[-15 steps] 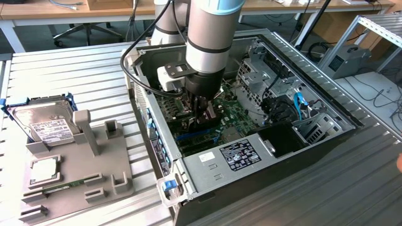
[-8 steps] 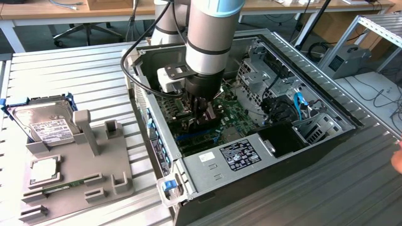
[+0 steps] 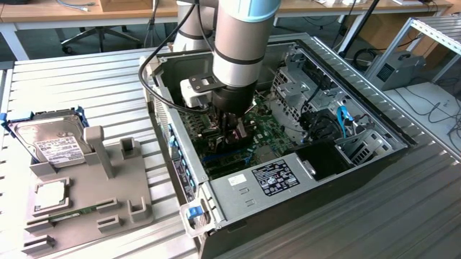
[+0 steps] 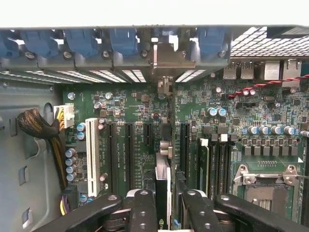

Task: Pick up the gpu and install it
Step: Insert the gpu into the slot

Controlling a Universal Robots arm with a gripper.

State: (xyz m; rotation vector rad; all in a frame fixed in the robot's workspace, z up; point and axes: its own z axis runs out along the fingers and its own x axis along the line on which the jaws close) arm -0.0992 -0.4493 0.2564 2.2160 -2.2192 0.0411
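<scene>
A ribbed grey metal tabletop (image 3: pixel 86 81) carries everything. An open black and silver computer case (image 3: pixel 238 210) lies on its side on it, toward the exterior view's right. Just beside it, at the exterior view's left, sits a flat grey plastic fixture tray (image 3: pixel 108 199) with upright posts and slots.

Exterior cam sits high, off the arm, looking down at an angle on the open pc case (image 3: pixel 288 178), w/ the grey parts tray (image 3: pixel 86 199) at the exterior view's left, mid-range. Wrist cam rides just behind the gripper (image 4: pixel 164 203), inside the case, facing the motherboard (image 4: pixel 140 125) close up. Both views share the motherboard & its slots.
</scene>
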